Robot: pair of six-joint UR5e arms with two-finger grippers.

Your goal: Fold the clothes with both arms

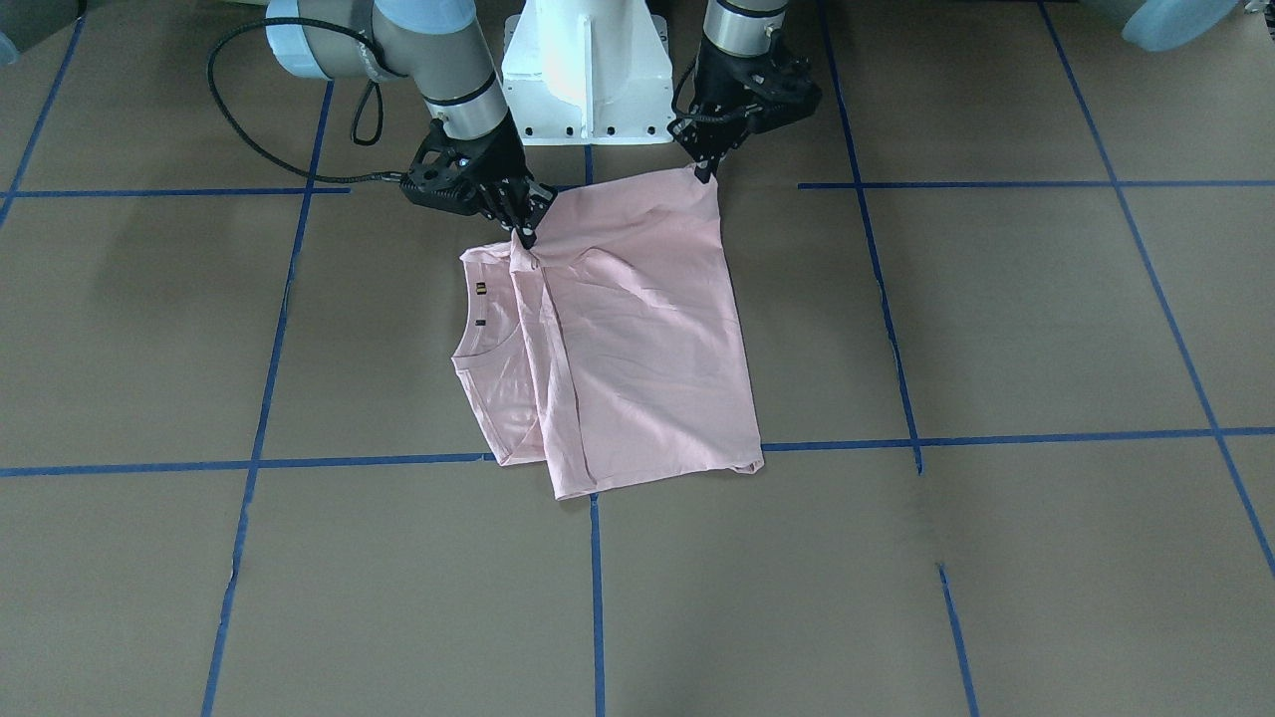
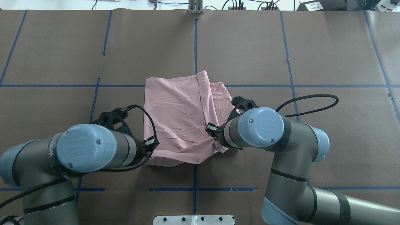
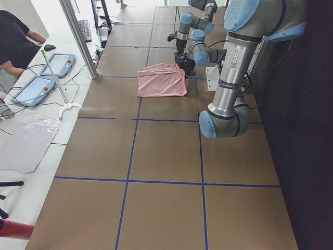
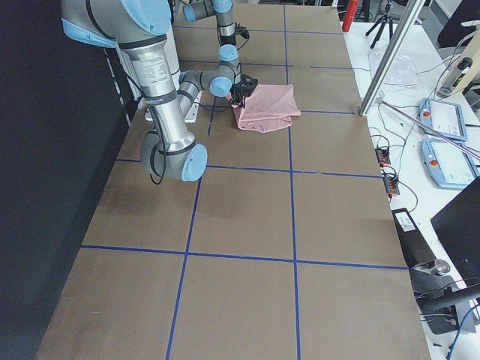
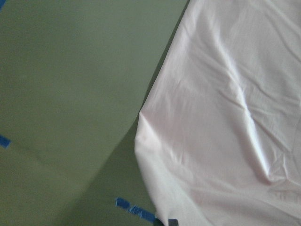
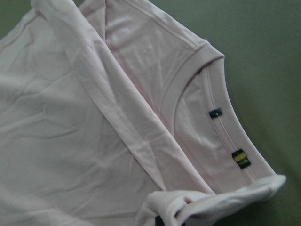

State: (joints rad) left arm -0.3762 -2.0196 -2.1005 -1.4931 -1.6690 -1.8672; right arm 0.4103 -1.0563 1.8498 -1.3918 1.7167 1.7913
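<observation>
At bench's robot side: we logged left fingers and right fingers pinching pink T-shirt corners; we judged uneven travel could skew the fold.

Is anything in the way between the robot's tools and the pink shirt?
No, nothing visible is. The left tool and the right tool each pinch the pink T-shirt at its edge nearest the white base.

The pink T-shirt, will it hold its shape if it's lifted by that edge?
Probably floppy: the T-shirt creases and drapes between the left end effector and right end effector. Likely light, thin cloth; its folded layers may slide apart.
</observation>
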